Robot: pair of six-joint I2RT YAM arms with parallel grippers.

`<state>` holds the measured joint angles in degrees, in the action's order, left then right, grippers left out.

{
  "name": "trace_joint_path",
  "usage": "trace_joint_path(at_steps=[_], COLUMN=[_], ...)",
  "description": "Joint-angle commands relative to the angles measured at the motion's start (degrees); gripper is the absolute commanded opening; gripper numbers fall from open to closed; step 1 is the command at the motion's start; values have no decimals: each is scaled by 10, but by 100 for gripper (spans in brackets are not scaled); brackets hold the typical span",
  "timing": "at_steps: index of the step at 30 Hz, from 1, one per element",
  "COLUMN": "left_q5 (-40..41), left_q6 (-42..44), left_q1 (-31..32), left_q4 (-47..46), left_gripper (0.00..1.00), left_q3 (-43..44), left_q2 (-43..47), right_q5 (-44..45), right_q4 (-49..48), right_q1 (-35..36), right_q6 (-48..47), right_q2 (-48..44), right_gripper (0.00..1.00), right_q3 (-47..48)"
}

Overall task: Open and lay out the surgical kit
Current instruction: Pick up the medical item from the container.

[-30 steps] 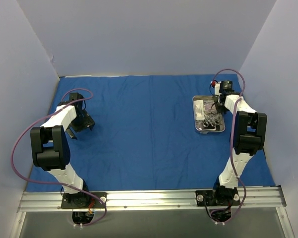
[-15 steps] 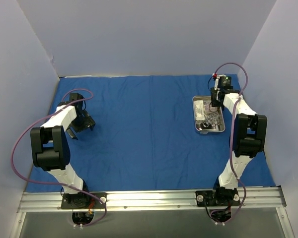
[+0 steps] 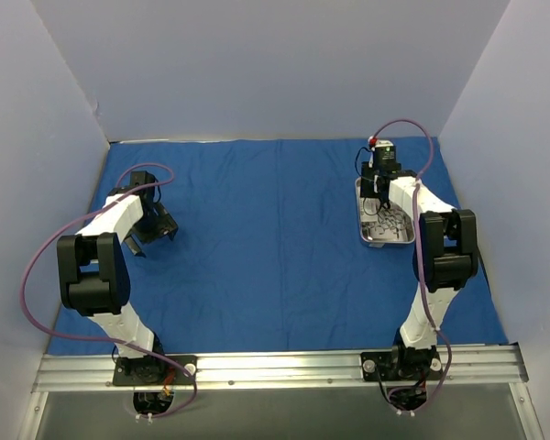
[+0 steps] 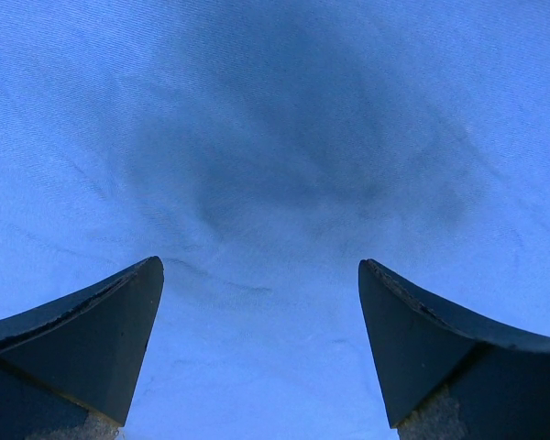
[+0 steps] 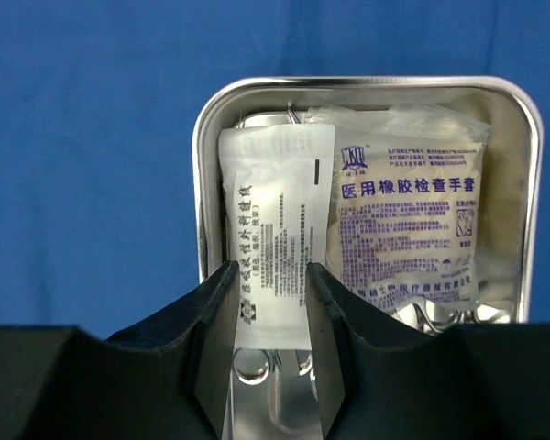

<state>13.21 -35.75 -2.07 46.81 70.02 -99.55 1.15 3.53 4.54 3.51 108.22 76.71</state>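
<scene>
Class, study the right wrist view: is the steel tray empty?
No: the steel tray holds a wide printed packet, and the right gripper is empty above a narrow white packet.

The left arm (image 3: 105,225) bends along the left edge, and the left gripper (image 4: 261,270) points down with its jaws spread wide. The right arm (image 3: 440,240) stretches toward the far right corner — the right gripper (image 5: 270,275) is angled down, fingers (image 5: 222,307) part open and empty above a narrow white packet (image 5: 275,220).

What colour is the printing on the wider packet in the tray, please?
Purple on the wider packet, clearest in right wrist view.
</scene>
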Motion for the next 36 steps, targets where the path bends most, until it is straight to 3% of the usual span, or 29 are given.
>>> trace_joint_path(at_steps=[1,14,17,23,32,35,36], left_q5=[-2,-4,-6,-7,-3,-4,-5], left_q6=[1,5,5,5,4,3,2], left_q1=[2,2,2,3,3,3,3], left_q4=[-10,-13,-14,-15,-13,-14,-13], left_gripper=[97,97,97,97,97,97,97], left_q3=[10,10,11,11,8,7,7], left_q2=[24,21,16,15,15,16,16], right_q5=[-5,0,-1,-65,-116,-113,-112], right_q4=[-8,-8,-8,-15,-20,-18,-17], right_q1=[-9,-30,-34,-42,-61,-68,-68], right_q6=[22,29,28,26,23,20,19], right_q2=[27,58,60,69,82,80,78], right_gripper=[32,36,43,46,35,29,22], right_q3=[18,18,17,17,13,13,14])
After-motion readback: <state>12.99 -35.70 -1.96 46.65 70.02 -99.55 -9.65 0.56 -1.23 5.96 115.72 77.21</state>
